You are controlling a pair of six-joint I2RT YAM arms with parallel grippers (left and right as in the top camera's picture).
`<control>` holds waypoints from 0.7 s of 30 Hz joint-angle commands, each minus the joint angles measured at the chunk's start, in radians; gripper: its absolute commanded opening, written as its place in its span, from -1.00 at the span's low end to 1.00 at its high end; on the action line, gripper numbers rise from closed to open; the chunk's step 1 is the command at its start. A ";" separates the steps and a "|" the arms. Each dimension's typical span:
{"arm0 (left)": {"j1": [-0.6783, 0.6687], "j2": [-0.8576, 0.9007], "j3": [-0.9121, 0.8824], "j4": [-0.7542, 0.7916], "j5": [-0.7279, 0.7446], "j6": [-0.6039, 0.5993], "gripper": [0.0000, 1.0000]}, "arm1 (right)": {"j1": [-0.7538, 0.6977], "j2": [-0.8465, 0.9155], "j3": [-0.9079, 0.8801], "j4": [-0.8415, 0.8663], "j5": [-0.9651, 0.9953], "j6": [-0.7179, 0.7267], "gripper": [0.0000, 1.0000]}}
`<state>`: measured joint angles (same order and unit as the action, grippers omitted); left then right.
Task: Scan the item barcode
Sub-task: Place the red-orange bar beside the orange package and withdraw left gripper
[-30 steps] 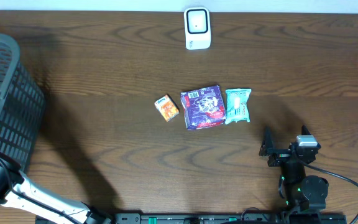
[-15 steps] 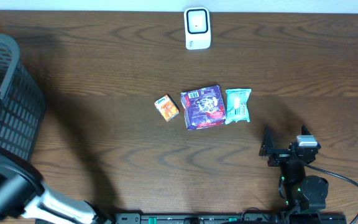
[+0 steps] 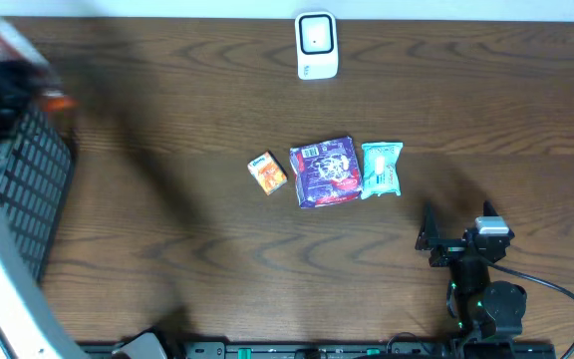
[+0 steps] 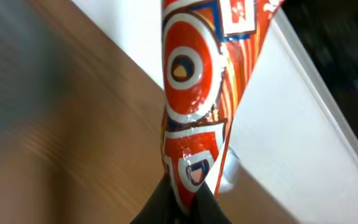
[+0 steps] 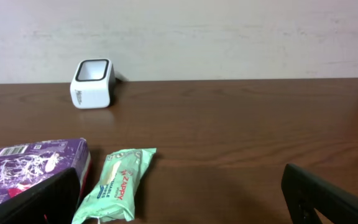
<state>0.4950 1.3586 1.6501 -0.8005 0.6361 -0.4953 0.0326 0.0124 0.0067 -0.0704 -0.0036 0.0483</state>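
Note:
A red-and-orange patterned snack packet [image 4: 194, 81] stands up between the fingers of my left gripper [image 4: 188, 202], which is shut on its lower end. From overhead the packet [image 3: 3, 35] is a red blur at the far left corner, above the basket. The white barcode scanner [image 3: 316, 45] stands at the far middle of the table, also seen from the right wrist as the scanner [image 5: 92, 83]. My right gripper [image 3: 456, 234] rests open near the front right, empty, its jaws [image 5: 179, 205] wide apart.
A dark mesh basket [image 3: 28, 189] fills the left edge. In the middle lie a small orange box [image 3: 267, 173], a purple packet [image 3: 325, 171] and a green wipes pack [image 3: 381, 169]. The wipes pack [image 5: 117, 183] lies just ahead of the right gripper's left finger.
The left arm has swung up from the near left side of the basket to the far left corner, carrying the packet. The right arm and the table items have not moved.

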 commanded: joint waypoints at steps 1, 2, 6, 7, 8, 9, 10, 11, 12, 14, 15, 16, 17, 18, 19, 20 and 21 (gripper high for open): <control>-0.171 -0.008 0.008 -0.090 0.082 -0.062 -0.85 | 0.005 -0.005 -0.001 -0.005 0.001 0.010 0.99; -0.231 -0.002 0.004 -0.129 0.056 -0.055 -0.85 | 0.005 -0.005 -0.001 -0.005 0.001 0.010 0.98; -0.466 0.042 -0.024 -0.198 -0.186 -0.055 -0.85 | 0.005 -0.005 -0.001 -0.005 0.001 0.010 0.99; -0.515 0.056 -0.033 -0.198 -0.238 -0.056 -0.85 | 0.005 -0.005 -0.001 -0.005 0.001 0.010 0.99; -0.559 0.071 -0.040 -0.196 -0.277 -0.056 -0.86 | 0.005 -0.005 -0.001 -0.005 0.001 0.010 0.99; -0.610 0.095 -0.046 -0.194 -0.315 -0.056 -0.85 | 0.005 -0.005 -0.001 -0.005 0.001 0.010 0.99; -0.656 0.124 -0.047 -0.192 -0.347 -0.055 -0.85 | 0.005 -0.005 -0.001 -0.005 0.001 0.010 0.99; -0.686 0.144 -0.047 -0.191 -0.369 -0.055 -0.85 | 0.005 -0.005 -0.001 -0.005 0.001 0.010 0.98; -0.727 0.179 -0.047 -0.188 -0.406 -0.056 -0.85 | 0.005 -0.005 -0.001 -0.005 0.001 0.010 0.99; -0.801 0.264 -0.047 -0.178 -0.479 -0.055 -0.85 | 0.005 -0.005 -0.001 -0.005 0.001 0.010 0.98; -0.824 0.298 -0.047 -0.177 -0.500 -0.055 -0.85 | 0.005 -0.005 -0.001 -0.005 0.001 0.010 0.98; -0.842 0.329 -0.047 -0.177 -0.515 -0.055 -0.85 | 0.005 -0.005 -0.001 -0.005 0.001 0.010 0.99; -0.861 0.364 -0.047 -0.176 -0.522 -0.042 -0.86 | 0.005 -0.005 -0.001 -0.005 0.001 0.010 0.99; -0.876 0.399 -0.047 -0.174 -0.521 -0.030 -0.85 | 0.005 -0.005 -0.001 -0.005 0.001 0.010 0.99; -0.888 0.427 -0.047 -0.174 -0.521 -0.030 -0.85 | 0.005 -0.005 -0.001 -0.005 0.001 0.010 0.99; -0.900 0.458 -0.047 -0.174 -0.520 -0.031 -0.85 | 0.005 -0.005 -0.001 -0.005 0.001 0.010 0.99; -0.911 0.486 -0.047 -0.173 -0.520 -0.038 -0.85 | 0.005 -0.005 -0.001 -0.005 0.001 0.010 0.99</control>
<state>-0.3840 1.7683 1.6100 -0.9710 0.1825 -0.5430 0.0326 0.0120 0.0067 -0.0708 -0.0036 0.0483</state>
